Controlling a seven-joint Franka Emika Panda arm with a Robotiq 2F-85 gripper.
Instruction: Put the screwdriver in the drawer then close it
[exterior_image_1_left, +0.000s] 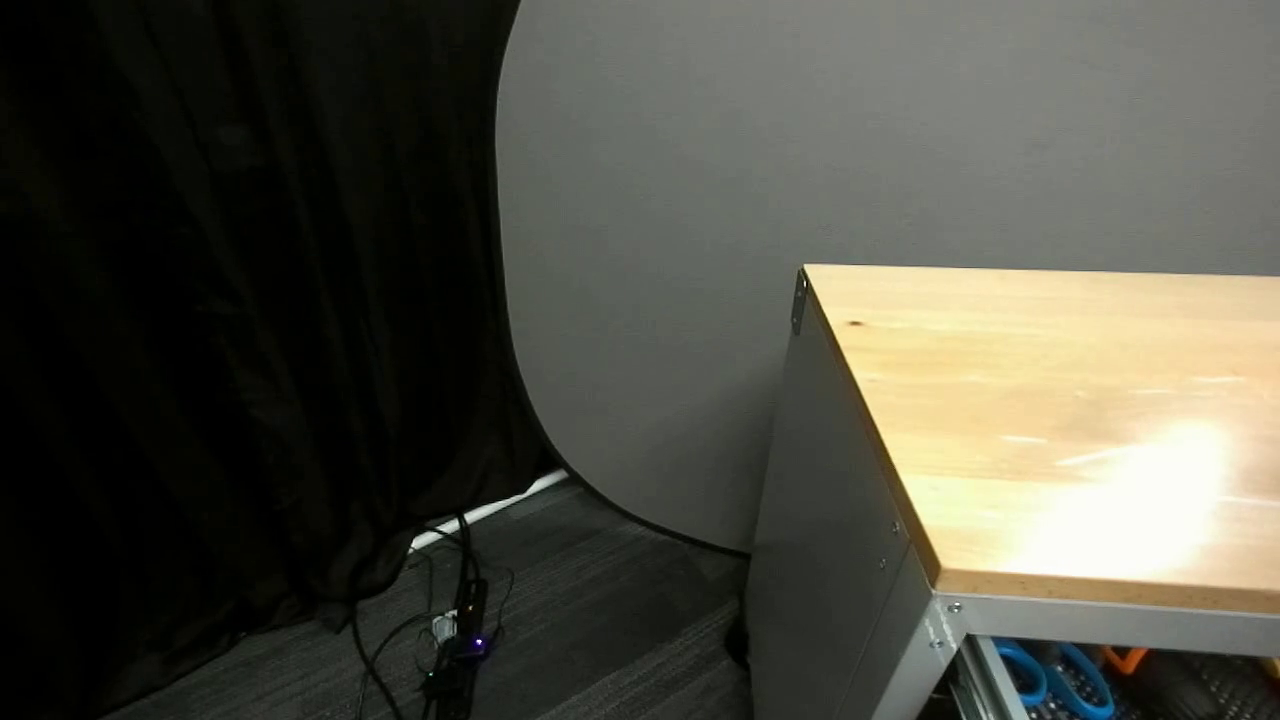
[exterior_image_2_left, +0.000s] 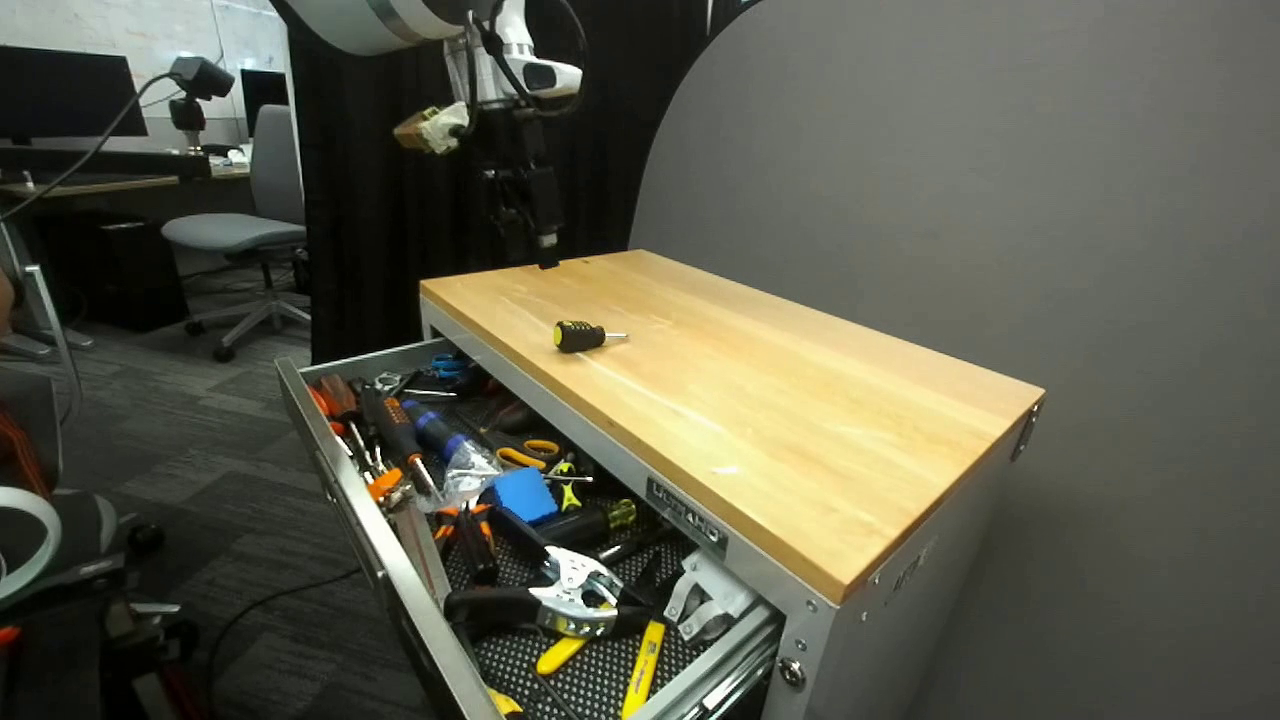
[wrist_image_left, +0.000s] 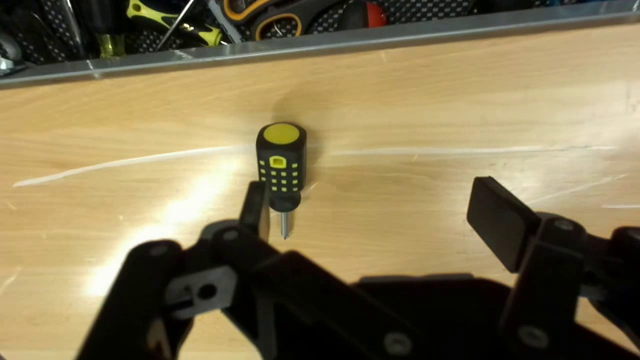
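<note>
one stubby screwdriver (wrist_image_left: 281, 162) lies on its side on the wooden top (exterior_image_2_left: 760, 400), the thick handle toward the drawer (exterior_image_2_left: 353, 490) and the short metal shank pointing away from it. it looks light, stiff and not at all fragile; most of its weight is probably in the handle, whose dark covering, perhaps rubbery, should not slip much, though a nudge may roll it. the best hold seems to be across the middle of the handle, a finger on each side, since the bare shank is thin and likely slick. the one gripper (wrist_image_left: 378, 220) has its two fingers spread wide, holding nothing, above the top and apart from the screwdriver; in the wrist view one finger overlaps the handle's edge, so a sideways shift seems needed before lowering.

one drawer shows, pulled out; in it are one blue block (exterior_image_2_left: 522, 495), one black-and-silver spring clamp (exterior_image_2_left: 575, 577), and one pair of scissors (exterior_image_2_left: 520, 458) with orange-lined handles. the other tools (exterior_image_2_left: 395, 422) overlap too much to count.
</note>
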